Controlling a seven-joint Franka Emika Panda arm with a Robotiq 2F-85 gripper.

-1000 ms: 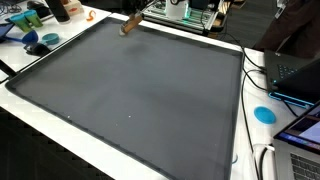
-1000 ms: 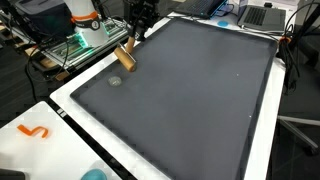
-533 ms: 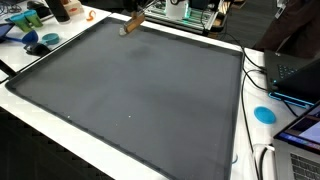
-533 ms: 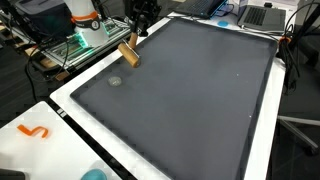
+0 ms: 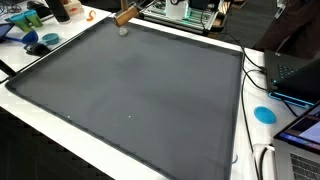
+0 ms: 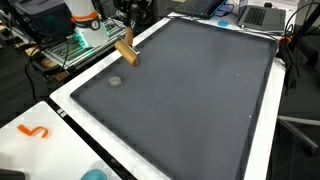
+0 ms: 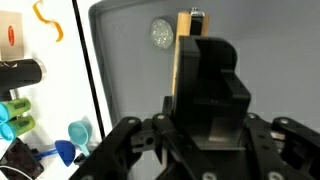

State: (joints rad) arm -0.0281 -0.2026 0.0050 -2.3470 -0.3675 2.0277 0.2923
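My gripper (image 6: 134, 22) is shut on a brown wooden block (image 6: 125, 51) and holds it above the far edge of a large dark grey mat (image 6: 190, 95). In an exterior view the block (image 5: 125, 15) hangs over the mat's (image 5: 140, 90) back rim, with the gripper (image 5: 140, 8) just behind it. In the wrist view the block (image 7: 184, 50) sticks out past the black gripper (image 7: 205, 70). A small round pale object (image 7: 162, 33) lies on the mat just beyond the block's tip. It shows in both exterior views (image 6: 115, 82) (image 5: 123, 30).
The mat lies on a white table (image 5: 60, 130). Blue cups and tools (image 5: 40, 42) and a black bottle (image 5: 60, 10) stand off one corner. A blue disc (image 5: 264, 114), a laptop (image 5: 295, 72) and cables lie along another side. An orange squiggle (image 6: 33, 131) lies on the table.
My gripper has carried the wooden block up and back toward the mat's edge, away from the small round object, which has stayed put.
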